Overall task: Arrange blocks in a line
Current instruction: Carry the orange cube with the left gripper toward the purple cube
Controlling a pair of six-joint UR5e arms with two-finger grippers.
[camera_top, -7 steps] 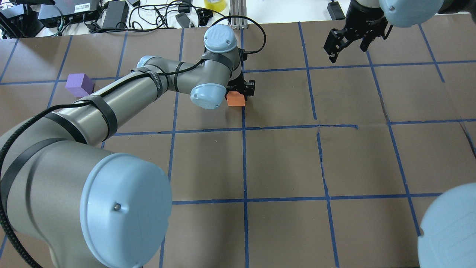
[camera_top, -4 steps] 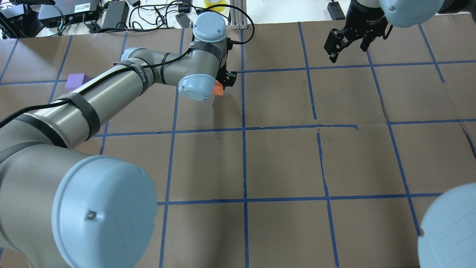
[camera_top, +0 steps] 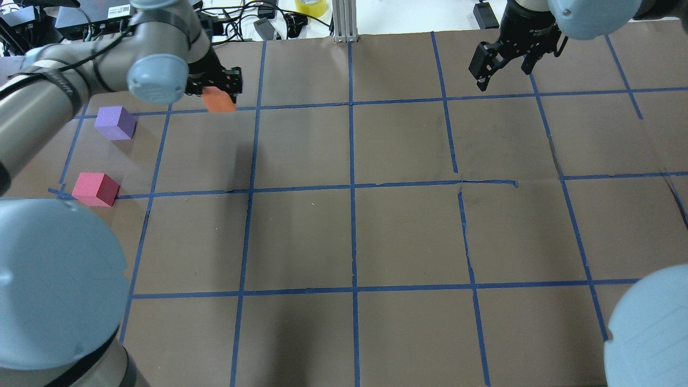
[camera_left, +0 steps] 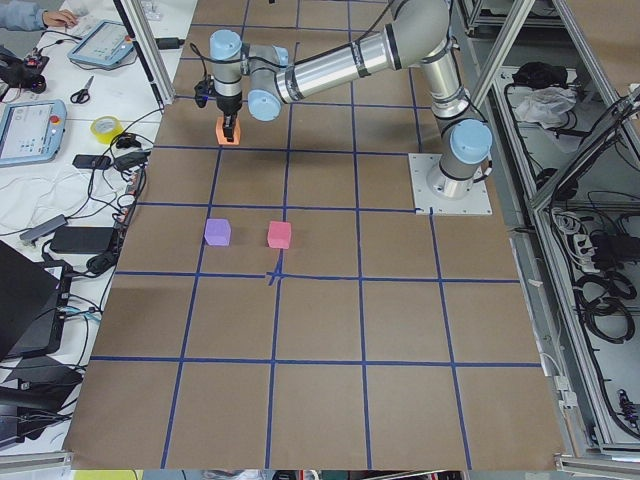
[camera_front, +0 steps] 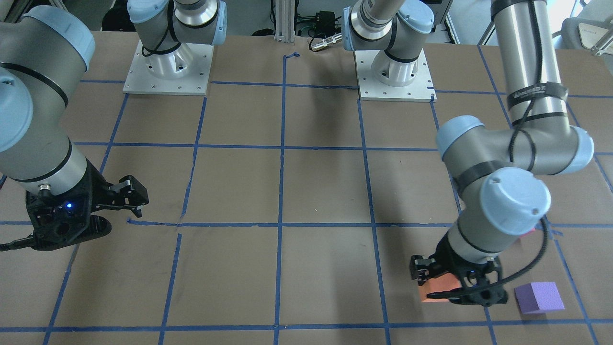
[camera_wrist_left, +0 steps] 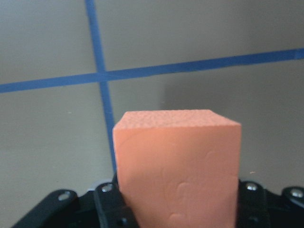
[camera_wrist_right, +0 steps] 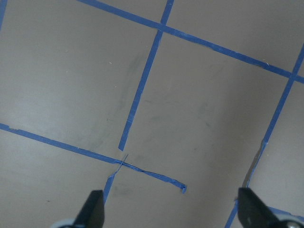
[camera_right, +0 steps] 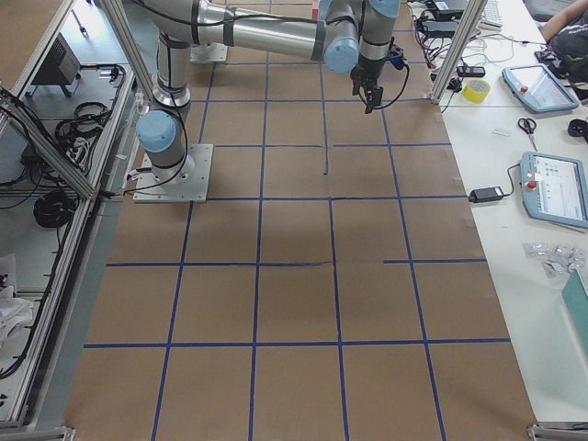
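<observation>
My left gripper (camera_top: 219,92) is shut on the orange block (camera_top: 217,101) and holds it well above the table at the far left. The orange block fills the left wrist view (camera_wrist_left: 178,166) and also shows in the front view (camera_front: 437,290). The purple block (camera_top: 114,122) sits on the table to the left of the orange one. The pinkish-red block (camera_top: 97,188) sits nearer to me than the purple one. My right gripper (camera_top: 502,67) is open and empty above the far right of the table, with bare table between its fingertips (camera_wrist_right: 92,211).
The brown table (camera_top: 403,231) has a grid of blue tape lines. Cables, power bricks and a yellow tape roll (camera_top: 310,6) lie beyond its far edge. An aluminium post (camera_top: 344,21) stands at the far middle.
My left arm has swung left and farther away, carrying the orange block from the table's middle to near the purple block. The pinkish-red block is now uncovered. The right arm has not moved.
</observation>
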